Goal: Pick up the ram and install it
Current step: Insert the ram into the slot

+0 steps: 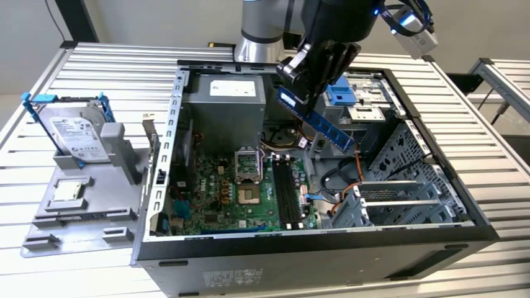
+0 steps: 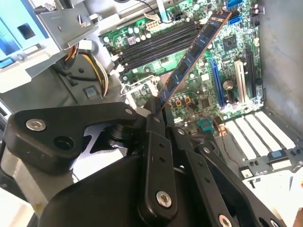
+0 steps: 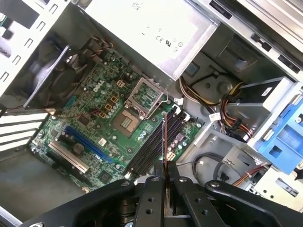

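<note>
The ram (image 1: 327,127) hangs tilted above the motherboard (image 1: 223,192), inside the open computer case (image 1: 314,264).

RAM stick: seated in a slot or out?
Out. The long thin blue RAM stick is held tilted in the black gripper above the green motherboard, clear of its black memory slots.

Ram (image 1: 321,123) blue, blk chips (image 2: 193,53); mobo (image 1: 220,186) green; tool (image 1: 304,87) blk; HDD (image 1: 79,139) silver, blue rails (image 1: 30,112).
</note>
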You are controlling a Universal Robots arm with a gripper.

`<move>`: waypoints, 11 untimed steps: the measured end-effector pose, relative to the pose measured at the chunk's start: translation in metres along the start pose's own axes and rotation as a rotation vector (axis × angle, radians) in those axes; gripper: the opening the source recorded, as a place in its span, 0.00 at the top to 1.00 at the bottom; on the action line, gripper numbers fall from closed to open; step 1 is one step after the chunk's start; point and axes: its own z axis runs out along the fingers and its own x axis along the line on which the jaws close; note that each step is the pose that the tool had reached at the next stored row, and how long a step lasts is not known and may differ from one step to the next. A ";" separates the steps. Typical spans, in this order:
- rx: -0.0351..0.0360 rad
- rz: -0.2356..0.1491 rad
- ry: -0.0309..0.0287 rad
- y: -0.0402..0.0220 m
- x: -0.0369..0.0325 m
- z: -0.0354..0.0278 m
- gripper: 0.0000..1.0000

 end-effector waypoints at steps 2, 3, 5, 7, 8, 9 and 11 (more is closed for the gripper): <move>-0.0003 0.012 -0.0005 0.0000 0.0000 0.0000 1.00; -0.0004 0.019 -0.0008 0.0000 0.0000 0.0000 1.00; -0.0007 0.032 -0.0014 -0.0001 -0.0001 0.0000 1.00; -0.0010 0.046 -0.0019 -0.0001 0.0000 0.0000 1.00; -0.0012 0.053 -0.0023 -0.0001 0.0000 0.0000 1.00; -0.0013 0.060 -0.0026 -0.0002 0.0000 0.0000 1.00; -0.0016 0.075 -0.0032 -0.0002 0.0000 0.0000 1.00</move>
